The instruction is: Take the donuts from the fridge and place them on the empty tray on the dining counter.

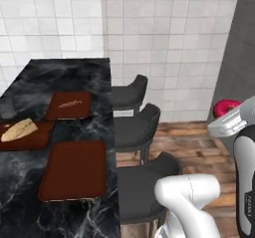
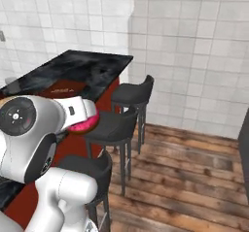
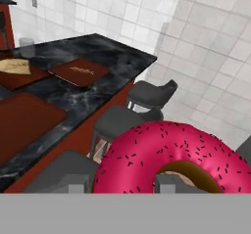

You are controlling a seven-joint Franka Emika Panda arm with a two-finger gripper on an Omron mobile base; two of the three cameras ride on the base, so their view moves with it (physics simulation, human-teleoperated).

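Left base: pincer (image 1: 221, 113) closed on the pink donut (image 1: 225, 106), out over the floor, well right of the desk (image 1: 74, 77). Empty tray (image 1: 74, 170) sits far left of the pincer, nearest of three.
Right base: donut (image 2: 83, 124) peeks under the wrist, beside stools (image 2: 114, 126).
Hand: donut (image 3: 171, 152) up close; tray (image 3: 24, 123) left, well apart.

Flat, even, bright rendered light with no visible source fills every view, leaving only faint soft shadows under the dark padded stools (image 2: 130, 94), a dull pale sheen on the black white-veined marble counter top (image 1: 74, 77), and coarse, slightly soft low-resolution edges on the white tiled wall (image 1: 164, 38).
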